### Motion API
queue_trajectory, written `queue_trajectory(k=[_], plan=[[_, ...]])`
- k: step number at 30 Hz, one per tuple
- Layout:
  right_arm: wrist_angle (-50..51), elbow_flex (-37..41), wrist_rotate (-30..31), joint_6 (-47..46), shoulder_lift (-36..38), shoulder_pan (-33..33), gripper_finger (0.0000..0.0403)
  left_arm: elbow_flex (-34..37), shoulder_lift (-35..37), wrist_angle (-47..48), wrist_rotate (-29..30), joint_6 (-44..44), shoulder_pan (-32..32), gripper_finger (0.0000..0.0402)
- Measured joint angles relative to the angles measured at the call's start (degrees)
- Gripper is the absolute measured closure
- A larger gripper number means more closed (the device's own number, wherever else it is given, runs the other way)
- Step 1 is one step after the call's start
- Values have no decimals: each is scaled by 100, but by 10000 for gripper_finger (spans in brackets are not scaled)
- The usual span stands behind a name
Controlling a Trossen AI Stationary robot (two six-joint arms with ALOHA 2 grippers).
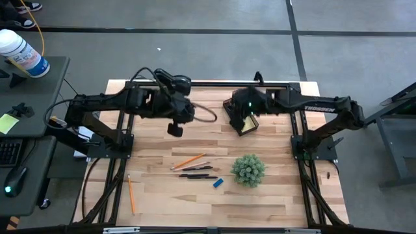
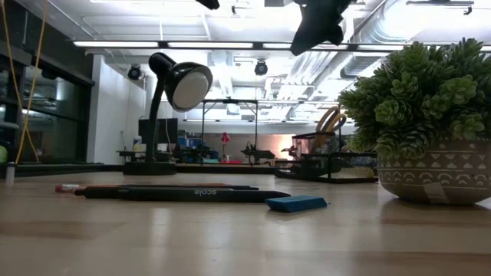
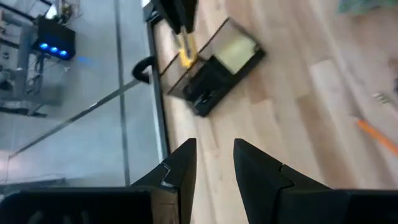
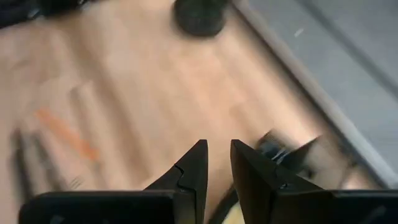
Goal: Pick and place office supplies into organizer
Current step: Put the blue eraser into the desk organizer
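Note:
The black organizer (image 1: 247,125) stands at the table's far middle and holds a yellow sticky-note pad (image 3: 237,50) and yellow-handled scissors (image 2: 330,119). Pencils and black pens (image 1: 193,167) lie mid-table, with a small blue item (image 1: 218,182) beside them. One more pencil (image 1: 131,195) lies near the left front. My right gripper (image 4: 217,157) hangs high above the organizer, open, with nothing between its fingers. My left gripper (image 3: 214,158) hovers left of the organizer, high over the table and open, nothing in it.
A green plant in a patterned pot (image 1: 248,169) stands right of the pens. A black desk lamp (image 2: 180,80) stands at the far edge, its base (image 4: 199,15) left of the organizer. Bare wood lies at the near right.

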State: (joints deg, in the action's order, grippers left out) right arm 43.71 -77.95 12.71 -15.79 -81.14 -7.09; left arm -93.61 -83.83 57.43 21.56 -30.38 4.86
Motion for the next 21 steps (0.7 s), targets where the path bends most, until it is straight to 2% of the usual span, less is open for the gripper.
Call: queue_trajectory(k=[3,6,11,16,21], plan=[[-265,298,-341,-528,0,480,336,301,-7,46,-25,345,-343,307],[-1247,768,-496,-810,-7,1007,336,724,-2,103,-35,796,-705,307],[-2875,1499,-407,-913,-7,1663,336,1508,-7,215,-73,1793,-1361,307],[-3797,1920,-72,-1566,-9,1909,336,1743,-2,817,-209,2858,-1992,307],[-4355,2200,-128,-2192,-9,1932,336,1743,4,983,-207,3018,-2501,307]])
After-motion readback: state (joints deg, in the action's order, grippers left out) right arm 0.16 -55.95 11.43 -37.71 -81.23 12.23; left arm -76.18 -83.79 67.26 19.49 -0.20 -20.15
